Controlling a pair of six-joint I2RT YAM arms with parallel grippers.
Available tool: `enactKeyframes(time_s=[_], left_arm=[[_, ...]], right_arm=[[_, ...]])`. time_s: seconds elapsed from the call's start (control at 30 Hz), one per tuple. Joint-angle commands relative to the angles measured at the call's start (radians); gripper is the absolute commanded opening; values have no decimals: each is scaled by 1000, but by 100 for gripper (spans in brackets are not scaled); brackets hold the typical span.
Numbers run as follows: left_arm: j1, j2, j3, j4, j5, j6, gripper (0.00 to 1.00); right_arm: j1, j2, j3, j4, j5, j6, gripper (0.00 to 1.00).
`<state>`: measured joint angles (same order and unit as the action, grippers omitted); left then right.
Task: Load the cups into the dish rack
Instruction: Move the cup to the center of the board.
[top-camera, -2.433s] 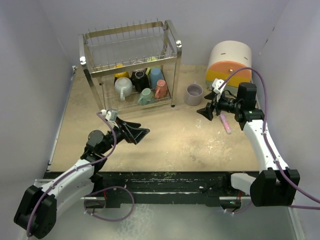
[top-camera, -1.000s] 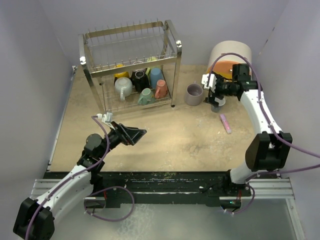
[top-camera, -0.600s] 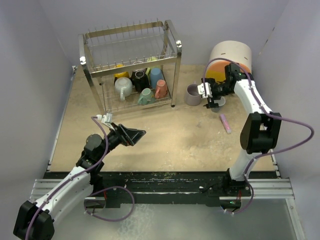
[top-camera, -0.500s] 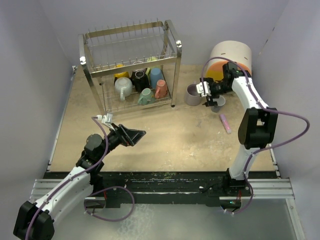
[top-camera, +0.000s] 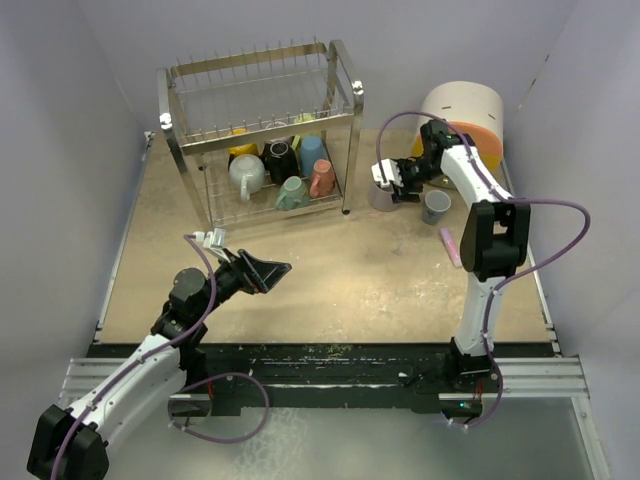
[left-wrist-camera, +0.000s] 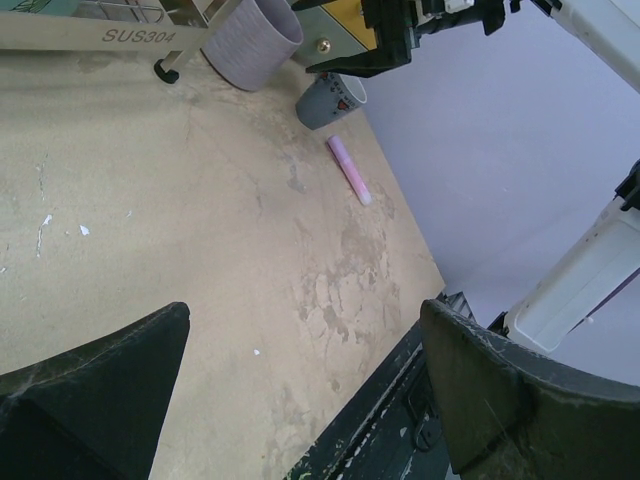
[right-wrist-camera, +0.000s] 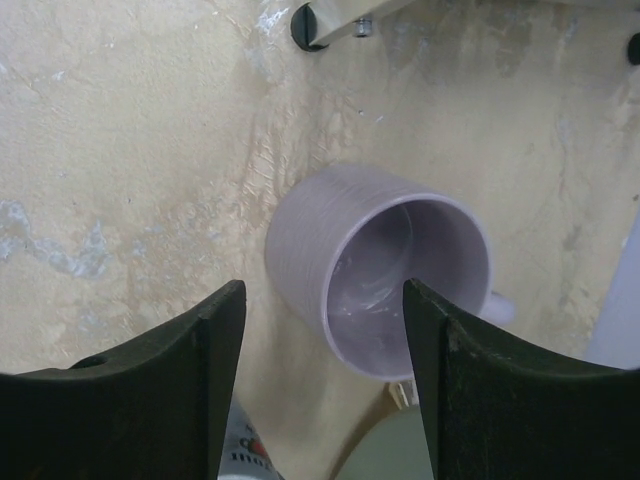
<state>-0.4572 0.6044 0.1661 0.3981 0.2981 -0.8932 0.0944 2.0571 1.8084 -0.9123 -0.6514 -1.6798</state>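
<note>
The dish rack (top-camera: 258, 120), a tall chrome frame, stands at the back left with several cups (top-camera: 280, 170) on its lower tier. A lilac ribbed cup (right-wrist-camera: 385, 270) stands upright on the table just right of the rack (top-camera: 381, 199). My right gripper (right-wrist-camera: 322, 300) hangs over it, open, one finger outside its wall, the other over its mouth, and no contact shows. A grey printed cup (top-camera: 435, 206) stands just to the right. My left gripper (top-camera: 268, 270) hovers open over bare table, holding nothing. The left wrist view shows both loose cups, the lilac cup (left-wrist-camera: 255, 40) and the grey cup (left-wrist-camera: 330, 98).
A round white-orange-yellow drawer unit (top-camera: 460, 120) sits at the back right, close behind my right arm. A small pink bar (top-camera: 451, 247) lies on the table near the grey cup. A rack foot (right-wrist-camera: 305, 25) stands just left of the lilac cup.
My right gripper has swung left from over the grey cup to over the lilac cup, and its jaws have narrowed somewhat. The left arm has stayed put over the last second.
</note>
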Motion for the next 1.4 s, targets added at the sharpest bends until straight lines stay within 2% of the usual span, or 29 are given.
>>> enactKeyframes(time_s=[0.0,0.47,0.63,0.77,0.93,1.17,1.37], left_arm=[[6,-20,28,10,-14,31,99],[7,-24,33,-4,-13,33,99],[8,-17,37,5,-8,31,99],[7,-15,41,9,5,32,99],[7,-13,23,77,56,35,99],[6,14,-30,300,156,27,99],[6,59,-47,451,239,18,98]], right_arm=[[11,31,43,13,70,83,64],[29,106,-2,42,111,148,42],[32,105,-15,34,95,160,23],[32,96,-21,-20,57,147,1],[32,19,-75,-23,-10,139,0],[39,-145,-144,-118,-193,125,0],[41,-308,-300,-355,-323,-185,0]])
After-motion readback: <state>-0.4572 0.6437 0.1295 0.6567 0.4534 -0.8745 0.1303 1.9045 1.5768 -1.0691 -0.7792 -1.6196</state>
